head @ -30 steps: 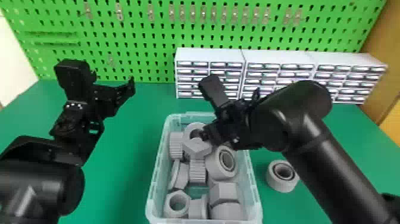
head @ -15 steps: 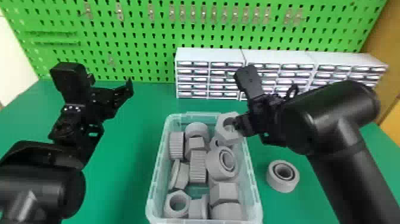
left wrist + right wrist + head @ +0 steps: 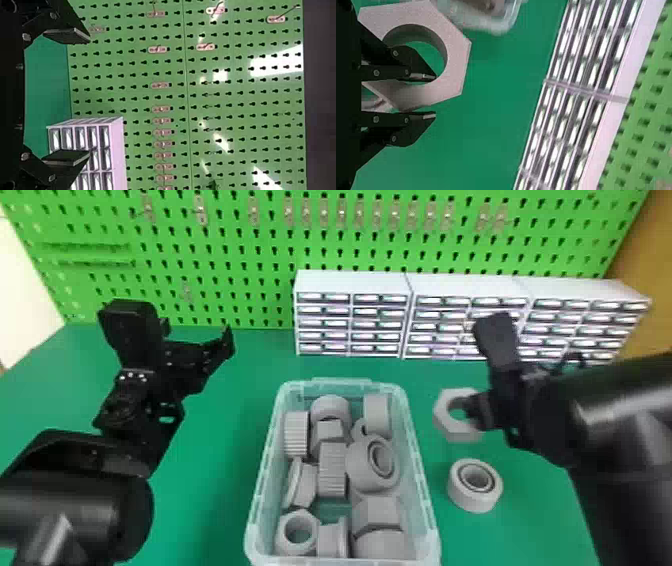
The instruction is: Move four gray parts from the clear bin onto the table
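Head view: the right gripper [image 3: 472, 413] is clamped on the wall of a gray hexagonal nut [image 3: 457, 433]. In the right wrist view, one of the two fingers [image 3: 399, 73] passes into the nut's central hole and the other bears on the outside, with the wall section between them. The nut is positioned over the table [image 3: 215, 425], to the right of the clear bin [image 3: 341, 383] and outside its rim.

Nearest the nut, a gray round part [image 3: 479, 504] rests on the table, right of the bin (its opening faces up).

The clear bin is located between the two arms and contains a mixed set of gray parts. These include a bearing-like ring [image 3: 360, 470] tilted toward the bin's right wall, a ribbed cylinder [image 3: 332, 472] near the middle, a second ribbed cylinder [image 3: 296, 435] along the left wall, and a hollow hexagonal part [image 3: 280, 535] in the near left corner.

The left gripper [image 3: 197, 335] is located above the table, left of the bin, empty, with its fingers [image 3: 67, 33] apart.

At the rear of the table, drawer cabinets [image 3: 350, 282] stand side by side before a green pegboard [image 3: 240, 265] fitted with metal hooks [image 3: 200, 210].
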`<state>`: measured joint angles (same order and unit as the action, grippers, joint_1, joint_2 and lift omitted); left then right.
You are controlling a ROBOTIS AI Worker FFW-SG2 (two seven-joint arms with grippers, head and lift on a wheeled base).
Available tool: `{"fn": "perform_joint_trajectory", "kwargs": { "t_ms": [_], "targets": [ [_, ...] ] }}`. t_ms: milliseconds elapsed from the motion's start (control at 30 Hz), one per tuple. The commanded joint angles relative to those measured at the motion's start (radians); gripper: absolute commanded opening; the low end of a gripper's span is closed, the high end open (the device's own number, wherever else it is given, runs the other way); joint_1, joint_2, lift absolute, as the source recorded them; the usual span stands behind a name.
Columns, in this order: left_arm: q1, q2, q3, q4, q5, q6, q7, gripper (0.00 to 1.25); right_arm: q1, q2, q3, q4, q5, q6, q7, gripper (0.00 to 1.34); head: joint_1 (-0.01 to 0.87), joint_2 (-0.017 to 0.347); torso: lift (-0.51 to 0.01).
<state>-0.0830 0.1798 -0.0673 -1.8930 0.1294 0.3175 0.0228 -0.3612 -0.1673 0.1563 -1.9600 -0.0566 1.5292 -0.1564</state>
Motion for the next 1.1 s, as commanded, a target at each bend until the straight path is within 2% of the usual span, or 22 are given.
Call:
{"fn": "perform_joint_trajectory", "kwargs": {
  "t_ms": [0,133,233,333,500,567,667,767,933,1067],
  "targets": [
    [-0.003,0.001,-0.011,0.0,0.001,0.0,-0.006,1.0,0.053,-0.003,-0.089,-0.01,0.057,0.019,0.0,0.29,0.678,0.034,-0.05],
    [-0.008,0.0,-0.014,0.003,0.004,0.002,-0.014,1.0,0.084,0.003,-0.132,-0.01,0.141,0.022,0.0,0.29,0.678,0.034,-0.05],
    [-0.012,0.0,-0.028,0.012,0.007,0.002,-0.014,1.0,0.111,0.005,-0.176,-0.003,0.172,0.011,0.0,0.29,0.678,0.034,-0.05],
    [-0.014,0.0,-0.035,0.017,0.009,0.002,-0.018,1.0,0.151,0.015,-0.251,0.003,0.138,-0.015,0.0,0.29,0.678,0.034,-0.05],
    [-0.014,0.0,-0.031,0.017,0.009,0.002,-0.026,1.0,0.194,0.008,-0.297,0.047,0.086,-0.087,0.0,0.29,0.678,0.034,-0.05],
    [-0.014,0.0,-0.025,0.018,0.013,0.002,-0.027,1.0,0.209,-0.003,-0.31,0.087,0.023,-0.135,0.0,0.29,0.678,0.034,-0.05],
    [-0.015,0.0,-0.023,0.018,0.015,0.002,-0.027,1.0,0.222,-0.034,-0.285,0.119,-0.028,-0.167,0.0,0.29,0.678,0.034,-0.05],
    [-0.015,-0.002,-0.023,0.02,0.016,0.002,-0.027,1.0,0.22,-0.043,-0.259,0.145,-0.028,-0.175,0.0,0.29,0.678,0.034,-0.05],
    [-0.015,-0.003,-0.031,0.026,0.024,0.005,-0.027,1.0,0.237,-0.026,-0.284,0.167,-0.022,-0.207,0.0,0.29,0.678,0.034,-0.05],
    [-0.015,-0.003,-0.031,0.026,0.029,0.009,-0.029,1.0,0.243,-0.024,-0.288,0.173,-0.009,-0.207,0.0,0.29,0.678,0.034,-0.05]
  ]
}}
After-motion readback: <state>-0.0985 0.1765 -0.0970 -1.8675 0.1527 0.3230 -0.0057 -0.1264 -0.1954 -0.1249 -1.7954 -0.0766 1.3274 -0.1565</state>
